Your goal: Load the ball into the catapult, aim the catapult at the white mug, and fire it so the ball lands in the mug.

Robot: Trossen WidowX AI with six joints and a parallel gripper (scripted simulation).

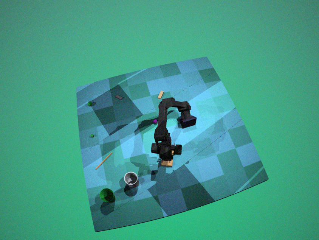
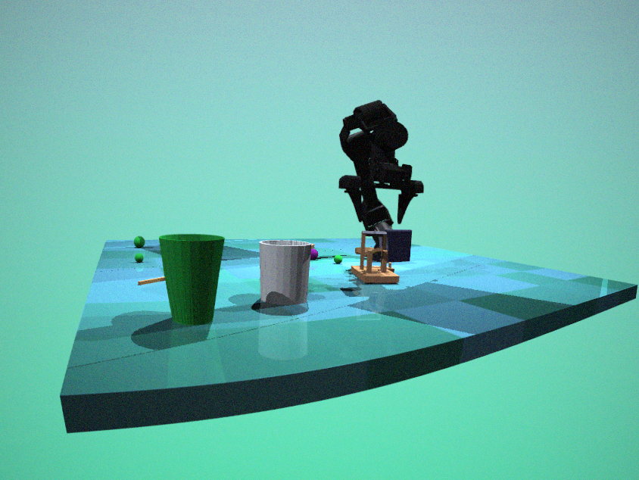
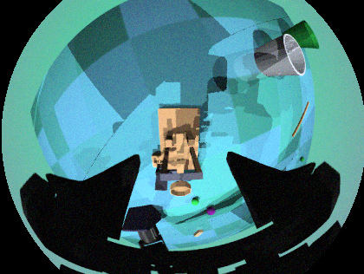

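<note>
The catapult (image 2: 375,260) stood on the table (image 2: 465,330) directly below the pincer (image 2: 380,204), apart from it. In the wrist view its long axis ran ahead of the pincer, while the mug (image 3: 284,59) lay ahead and well off to the right; aim appeared not yet settled, though the exact line could not be confirmed. The green cup (image 2: 191,278) stood just beyond the mug on the same side, a likely decoy.

The pincer hung clear above the frame, fingers spread wide, holding and touching nothing.

Whether a ball was seated in the catapult could not be told; the spoon end (image 3: 181,188) showed no ball in it. A green ball (image 3: 196,200) and a purple ball (image 3: 211,210) lay on the table just behind the catapult, under the pincer's near side. Loading was judged outstanding.
</note>
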